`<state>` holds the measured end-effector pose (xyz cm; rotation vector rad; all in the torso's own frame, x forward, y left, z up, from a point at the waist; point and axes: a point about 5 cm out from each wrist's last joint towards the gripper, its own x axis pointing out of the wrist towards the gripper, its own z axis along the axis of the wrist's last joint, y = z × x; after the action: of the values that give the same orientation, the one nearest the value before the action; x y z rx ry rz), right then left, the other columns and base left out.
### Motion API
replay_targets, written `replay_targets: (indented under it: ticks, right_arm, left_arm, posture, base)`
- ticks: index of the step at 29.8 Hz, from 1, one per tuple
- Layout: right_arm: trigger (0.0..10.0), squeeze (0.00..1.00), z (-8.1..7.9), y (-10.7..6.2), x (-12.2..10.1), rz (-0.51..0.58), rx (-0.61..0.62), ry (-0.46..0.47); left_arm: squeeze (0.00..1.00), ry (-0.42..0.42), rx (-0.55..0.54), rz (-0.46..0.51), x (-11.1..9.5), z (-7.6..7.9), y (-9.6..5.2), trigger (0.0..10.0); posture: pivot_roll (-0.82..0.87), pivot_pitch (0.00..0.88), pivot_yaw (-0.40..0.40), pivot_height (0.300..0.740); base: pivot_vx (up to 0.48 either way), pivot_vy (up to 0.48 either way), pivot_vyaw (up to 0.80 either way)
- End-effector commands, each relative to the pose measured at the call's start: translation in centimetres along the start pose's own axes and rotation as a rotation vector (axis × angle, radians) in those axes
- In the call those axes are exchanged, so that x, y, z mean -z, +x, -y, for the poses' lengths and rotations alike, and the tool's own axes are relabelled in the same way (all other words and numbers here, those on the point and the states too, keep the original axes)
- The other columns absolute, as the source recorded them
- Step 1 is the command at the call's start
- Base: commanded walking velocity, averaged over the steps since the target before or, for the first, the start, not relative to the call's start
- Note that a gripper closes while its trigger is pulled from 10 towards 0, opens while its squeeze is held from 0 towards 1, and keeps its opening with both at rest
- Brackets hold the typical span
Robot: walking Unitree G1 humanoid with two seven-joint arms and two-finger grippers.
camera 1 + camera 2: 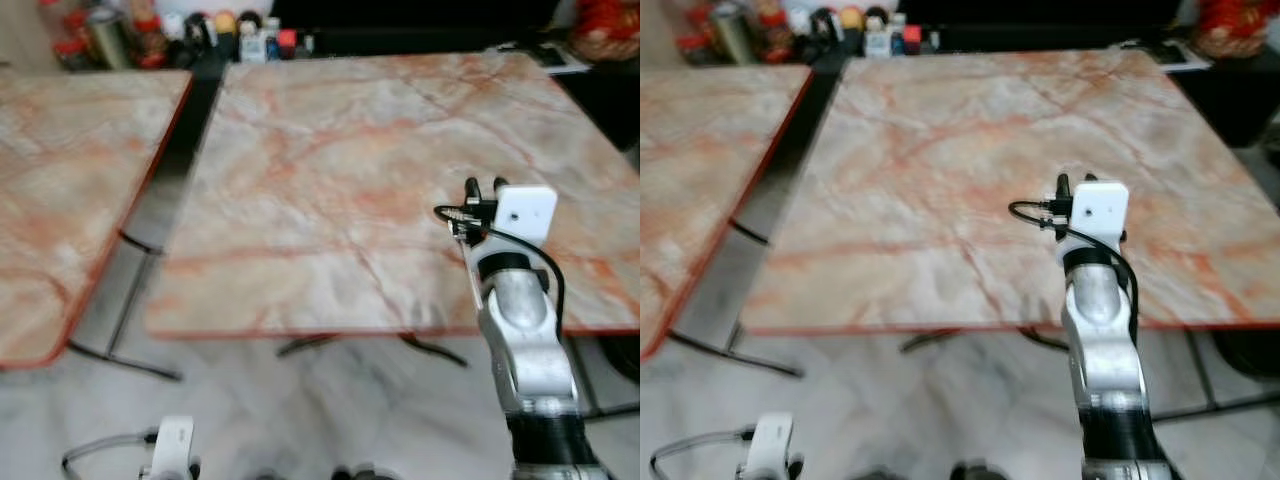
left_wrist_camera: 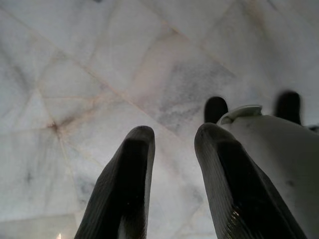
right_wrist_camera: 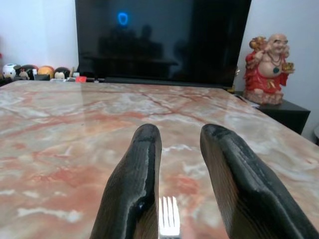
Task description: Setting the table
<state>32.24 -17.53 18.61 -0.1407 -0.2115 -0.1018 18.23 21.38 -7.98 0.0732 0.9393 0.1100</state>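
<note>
Hovering over veined marble table (image 1: pixel 330 170), right hand (image 3: pixel 179 164)

My right gripper (image 1: pixel 1068 192) is raised over the near part of the marble table (image 1: pixel 940 150), fingers pointing toward its far edge. Small bottles and jars (image 1: pixel 855 25) crowd beyond the table's far left corner, and a second marble table (image 1: pixel 690 160) stands just left of it.

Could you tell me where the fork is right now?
The fork lies on the pink marble table between the right gripper's open fingers, toward the table's near right part.
</note>
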Motion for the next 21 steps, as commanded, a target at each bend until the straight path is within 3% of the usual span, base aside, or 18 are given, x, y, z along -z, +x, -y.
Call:
replay_targets:
  ticks: [1,5,11,16,17,21]
  right_arm:
    - [10.0,0.00,-0.1,0.1,-0.3,0.004,0.000,-0.007]
    - [10.0,0.00,0.1,0.1,0.9,-0.078,0.019,-0.063]
    - [10.0,0.00,0.7,-0.1,2.5,-0.199,0.053,-0.013]
    - [10.0,0.00,0.5,-0.2,2.8,-0.221,0.041,-0.014]
    - [10.0,1.00,0.1,-0.3,3.2,-0.253,0.023,-0.024]
    - [10.0,1.00,-0.6,-0.4,3.9,-0.310,0.001,-0.030]
  left_arm:
    - [0.00,0.012,-0.011,-0.031,0.8,-0.5,-0.1,10.0]
    - [0.00,0.015,-0.011,-0.032,0.7,-0.6,-0.1,10.0]
    - [0.00,0.014,-0.009,-0.032,0.7,-0.6,-0.1,10.0]
    - [0.00,0.013,-0.008,-0.033,0.8,-0.6,-0.1,10.0]
    - [0.00,0.013,-0.007,-0.036,0.9,-0.5,-0.2,10.0]
    - [0.00,0.017,-0.004,-0.041,1.1,-0.6,-0.2,10.0]
  posture:
    - [-0.04,0.176,0.037,0.740]
    - [-0.04,0.175,0.037,0.740]
    - [-0.04,0.182,0.038,0.740]
    - [-0.04,0.182,0.036,0.740]
    - [-0.04,0.179,0.039,0.740]
    - [-0.04,0.165,0.039,0.740]
  base:
    - [0.000,0.000,0.00]
    - [0.000,0.000,0.00]
    - [0.000,0.000,0.00]
    - [0.000,0.000,0.00]
    - [0.000,0.000,0.00]
    - [0.000,0.000,0.00]
